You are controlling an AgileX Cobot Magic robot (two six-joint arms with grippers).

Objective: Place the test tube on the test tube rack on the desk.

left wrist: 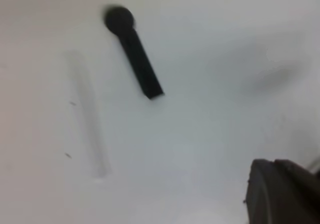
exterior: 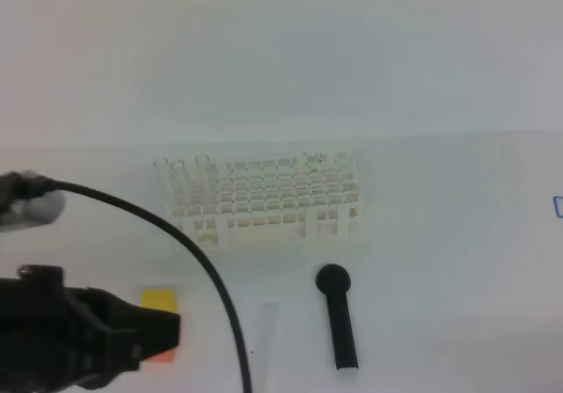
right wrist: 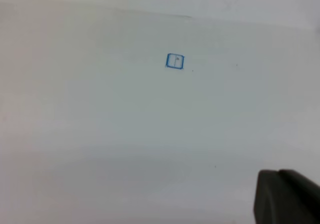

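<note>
Low, left hand [exterior: 167, 331] closed, empty.

Desk [exterior: 457, 235]: smooth, matt white top, a few tiny dark specks seen in my left wrist view. Test tube rack [exterior: 273, 201]: white plastic lattice, slight sheen. Test tube [left wrist: 87, 115]: clear glass, smooth, v. faint against the white (edges barely readable). Black stick [exterior: 338, 318]: matt black, smooth; material can't tell. Yellow block [exterior: 159, 299]: flat matt colour, looks like plastic or foam, unsure which. My left gripper [exterior: 163, 331]: matt black housing, prob. plastic. Cable [exterior: 189, 252]: black, smooth jacket.
</note>
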